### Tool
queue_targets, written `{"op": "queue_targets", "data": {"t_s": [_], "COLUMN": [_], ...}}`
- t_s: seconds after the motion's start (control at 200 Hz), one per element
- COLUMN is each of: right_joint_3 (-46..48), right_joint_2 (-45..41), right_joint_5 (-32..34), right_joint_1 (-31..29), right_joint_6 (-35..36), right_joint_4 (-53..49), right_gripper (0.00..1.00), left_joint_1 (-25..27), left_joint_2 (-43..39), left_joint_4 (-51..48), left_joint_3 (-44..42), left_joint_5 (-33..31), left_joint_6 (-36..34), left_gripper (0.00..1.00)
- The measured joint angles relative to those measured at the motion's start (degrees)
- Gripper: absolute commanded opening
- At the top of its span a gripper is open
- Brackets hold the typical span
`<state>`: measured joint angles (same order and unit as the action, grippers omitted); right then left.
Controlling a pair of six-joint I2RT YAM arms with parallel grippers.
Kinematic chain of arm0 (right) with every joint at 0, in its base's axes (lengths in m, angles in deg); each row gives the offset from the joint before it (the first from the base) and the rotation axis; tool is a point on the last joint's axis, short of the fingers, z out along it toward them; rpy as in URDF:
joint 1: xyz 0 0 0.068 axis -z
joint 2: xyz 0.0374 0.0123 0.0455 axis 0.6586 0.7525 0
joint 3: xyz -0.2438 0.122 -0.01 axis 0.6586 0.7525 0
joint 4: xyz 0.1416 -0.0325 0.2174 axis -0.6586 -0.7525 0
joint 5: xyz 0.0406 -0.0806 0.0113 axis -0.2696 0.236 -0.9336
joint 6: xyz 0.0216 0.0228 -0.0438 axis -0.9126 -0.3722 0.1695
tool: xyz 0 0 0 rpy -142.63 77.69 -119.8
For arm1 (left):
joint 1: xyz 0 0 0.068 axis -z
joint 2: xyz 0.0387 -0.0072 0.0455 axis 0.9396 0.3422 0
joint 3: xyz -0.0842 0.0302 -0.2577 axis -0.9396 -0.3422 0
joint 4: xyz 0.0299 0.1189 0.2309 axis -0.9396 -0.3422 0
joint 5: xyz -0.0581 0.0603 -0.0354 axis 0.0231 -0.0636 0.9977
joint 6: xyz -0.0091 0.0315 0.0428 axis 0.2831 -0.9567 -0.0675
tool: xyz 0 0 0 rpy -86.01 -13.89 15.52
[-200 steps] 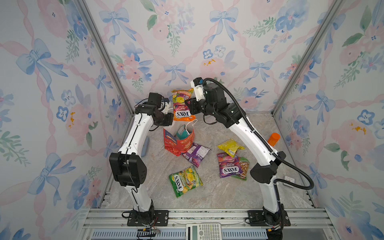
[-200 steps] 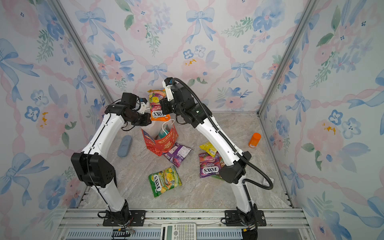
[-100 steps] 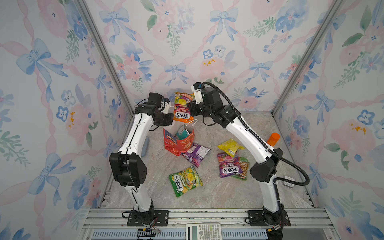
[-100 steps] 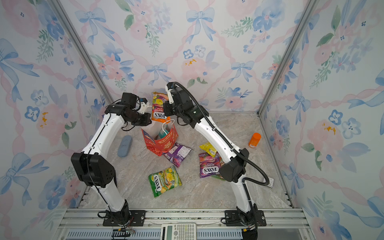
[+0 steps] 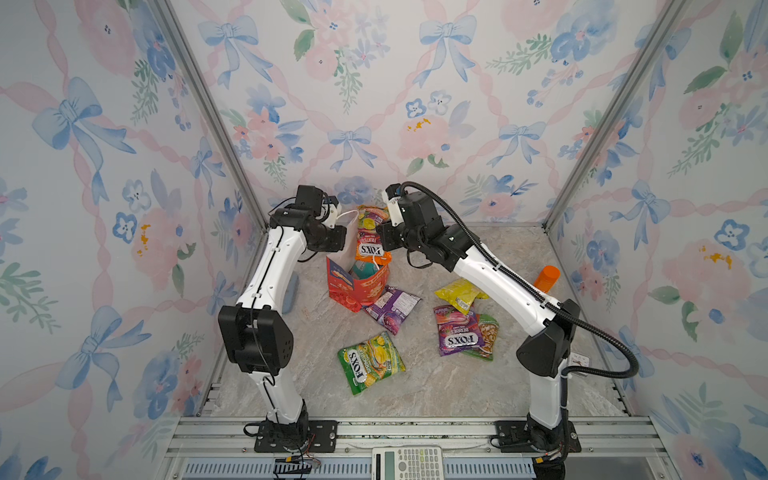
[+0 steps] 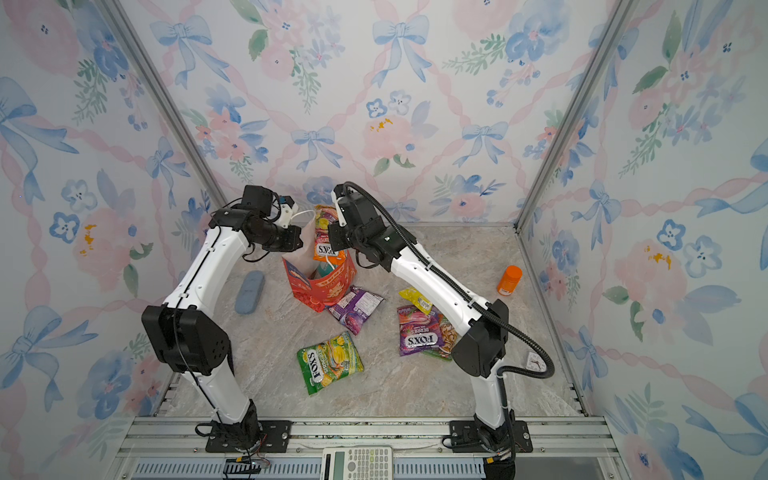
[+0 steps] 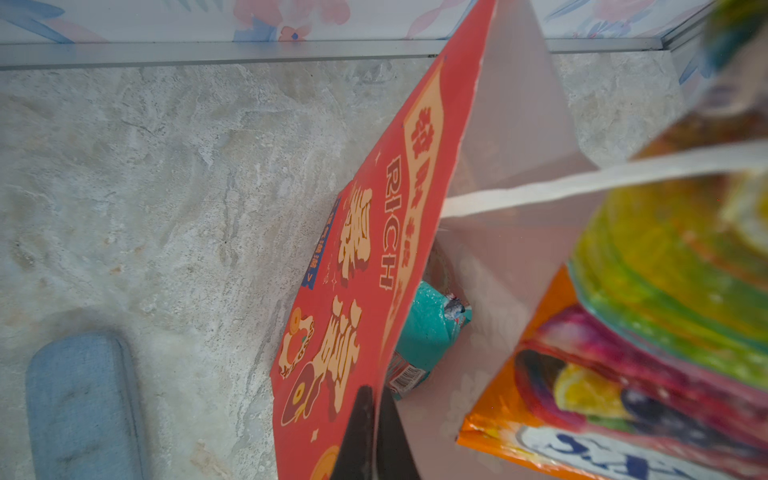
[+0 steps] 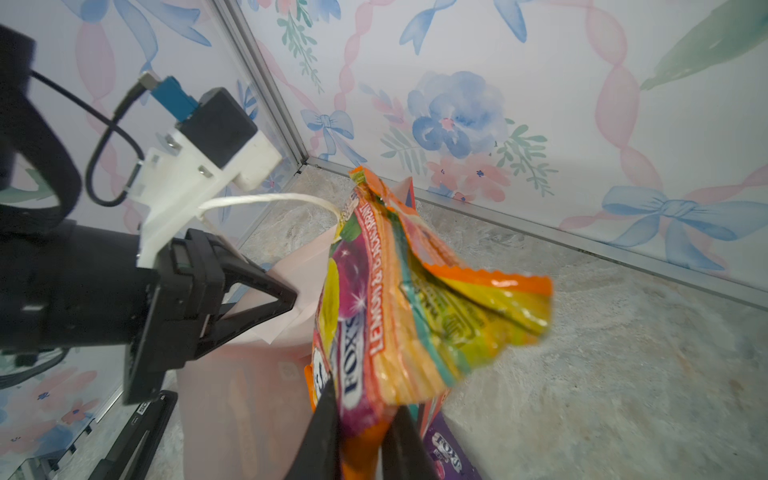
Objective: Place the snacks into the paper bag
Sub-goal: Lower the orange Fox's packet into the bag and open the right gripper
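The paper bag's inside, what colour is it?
Pale pink, plain against the red and gold outside. The paper bag shows it best in the left wrist view.

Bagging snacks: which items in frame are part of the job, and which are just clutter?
Job:
- paper bag
- orange FOX'S packet, held at its mouth
- teal packet inside
- purple packet beside the bag
- yellow packet
- purple BERRIES packet
- green packet partly under it
- green FOX'S packet in front

Clutter:
- orange bottle
- blue-grey pad
- calculator on the front rail
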<state>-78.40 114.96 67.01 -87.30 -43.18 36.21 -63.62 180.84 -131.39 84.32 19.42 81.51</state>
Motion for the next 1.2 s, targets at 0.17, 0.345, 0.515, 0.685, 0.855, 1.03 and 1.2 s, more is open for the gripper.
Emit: {"op": "queue_targets", "data": {"t_s": [0.17, 0.345, 0.515, 0.685, 0.855, 1.03, 1.2], "right_joint_3": [3.1, 5.2, 5.2, 5.2, 4.4, 4.3, 4.5], "right_joint_2": [-1.8, -1.7, -1.3, -0.5, 2.0, 3.7, 3.7], "right_joint_5": [-0.1, -1.1, -2.1, -3.1, -3.5, -3.9, -3.9], "right_joint_1": [-1.2, -1.3, -1.3, -1.3, -1.3, -1.3, -1.3], "right_joint_6": [-2.2, -5.5, -7.9, -9.6, -10.2, -11.2, -11.6], "right_joint_4": [3.6, 4.9, 6.4, 7.1, 7.5, 7.2, 7.3], "right_gripper": [0.01, 0.01, 0.01, 0.01, 0.01, 0.01, 0.12], "left_joint_1": [0.0, 0.0, 0.0, 0.0, 0.0, -0.2, -0.2], "left_joint_2": [0.0, 0.0, 0.0, 0.0, 0.0, 0.0, 0.0], "left_joint_4": [0.0, 0.0, 0.0, 0.0, 0.0, 0.1, 0.3], "left_joint_3": [0.0, 0.0, 0.0, 0.0, 0.0, 0.0, 0.0], "left_joint_5": [0.0, 0.0, 0.0, 0.0, 0.0, 0.0, 0.0], "left_joint_6": [0.0, 0.0, 0.0, 0.0, 0.0, 0.0, 0.0], "left_gripper": [0.0, 0.0, 0.0, 0.0, 0.0, 0.0, 0.0]}}
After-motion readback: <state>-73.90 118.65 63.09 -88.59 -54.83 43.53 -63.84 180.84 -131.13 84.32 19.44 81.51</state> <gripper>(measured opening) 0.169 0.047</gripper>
